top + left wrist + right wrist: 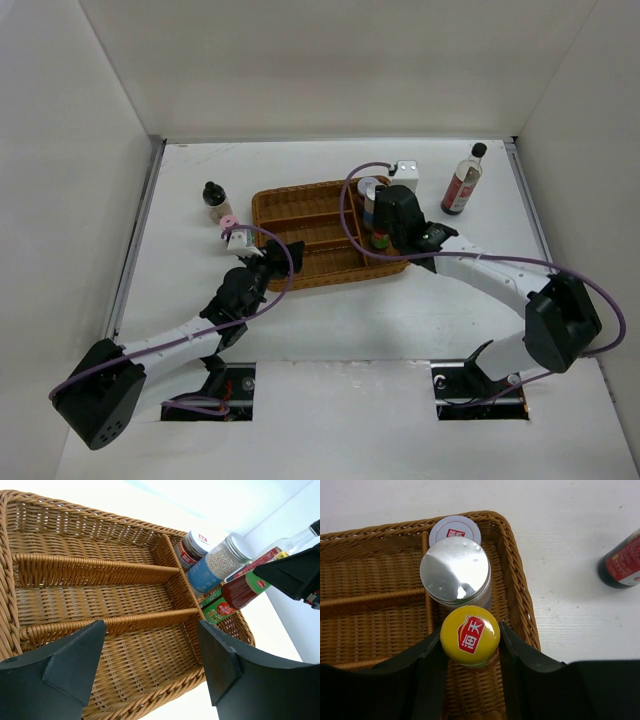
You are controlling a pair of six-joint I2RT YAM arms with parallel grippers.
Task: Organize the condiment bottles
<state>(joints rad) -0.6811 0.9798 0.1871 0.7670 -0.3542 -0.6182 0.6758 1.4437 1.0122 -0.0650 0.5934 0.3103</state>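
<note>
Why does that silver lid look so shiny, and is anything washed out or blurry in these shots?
Right wrist view: light glares off the silver-lidded jar, while the yellow-capped bottle beside it stays sharp. Left wrist view: the background beyond the wicker tray is washed out to white. Top view: soft, even light with only faint shadows; nothing looks blurred.

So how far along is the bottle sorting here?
Done: the silver-lidded jar and white-lidded jar stand in the wicker tray's end compartment. In hand: the right claw grips the yellow-capped bottle there. Remaining: the dark-red bottle, black-capped jar and pink-capped jar are outside the tray; the left claw is open, empty.
</note>
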